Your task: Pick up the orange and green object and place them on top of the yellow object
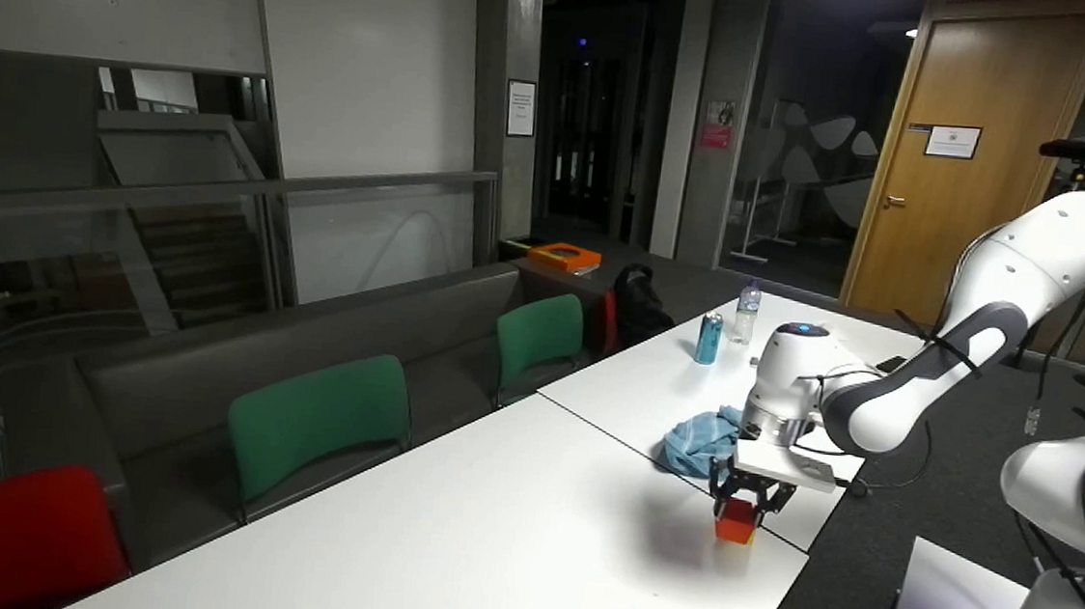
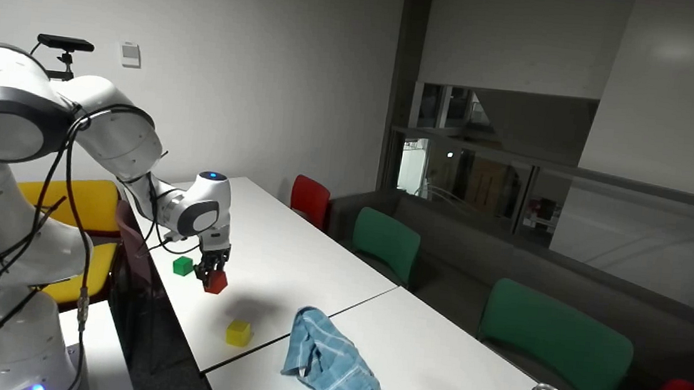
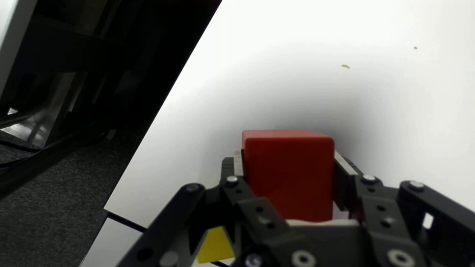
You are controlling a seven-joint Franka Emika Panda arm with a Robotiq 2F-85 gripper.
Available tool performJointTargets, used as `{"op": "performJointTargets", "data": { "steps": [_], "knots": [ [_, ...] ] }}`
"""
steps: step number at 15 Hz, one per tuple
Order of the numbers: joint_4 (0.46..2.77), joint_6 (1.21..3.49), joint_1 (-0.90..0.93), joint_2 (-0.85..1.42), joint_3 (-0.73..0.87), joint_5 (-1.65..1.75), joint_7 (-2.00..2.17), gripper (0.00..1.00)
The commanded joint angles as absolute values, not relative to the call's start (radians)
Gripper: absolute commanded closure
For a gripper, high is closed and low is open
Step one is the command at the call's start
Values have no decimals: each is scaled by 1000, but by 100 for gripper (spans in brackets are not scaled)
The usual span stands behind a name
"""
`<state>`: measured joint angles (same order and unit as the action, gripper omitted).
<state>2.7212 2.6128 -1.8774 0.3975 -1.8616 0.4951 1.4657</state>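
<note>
My gripper [image 1: 739,510] is shut on a red-orange cube [image 1: 735,523], and its fingers press on two opposite sides. In an exterior view the gripper [image 2: 213,269] holds the cube [image 2: 216,282] above the white table, with a shadow below. In the wrist view the cube [image 3: 289,178] fills the space between the fingers [image 3: 288,159]. The yellow cube [image 2: 239,333] stands on the table near the seam, apart from the held cube. It partly shows behind the gripper linkage in the wrist view [image 3: 216,245]. The green cube [image 2: 183,265] lies near the table's edge; it is out of sight elsewhere.
A crumpled blue cloth [image 2: 330,363] lies across the table seam from the yellow cube. A blue can [image 1: 709,339] and a plastic bottle [image 1: 746,313] stand farther along the table. Chairs [image 1: 320,423] line the table's long side.
</note>
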Motion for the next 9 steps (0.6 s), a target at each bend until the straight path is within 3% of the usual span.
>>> {"op": "performJointTargets", "data": {
  "steps": [1,9],
  "knots": [
    [2753,2539,-2021,526,-1934,540,1437,70],
    [2769,2475,-2207,577,-2015,458,1270,70]
  ]
}}
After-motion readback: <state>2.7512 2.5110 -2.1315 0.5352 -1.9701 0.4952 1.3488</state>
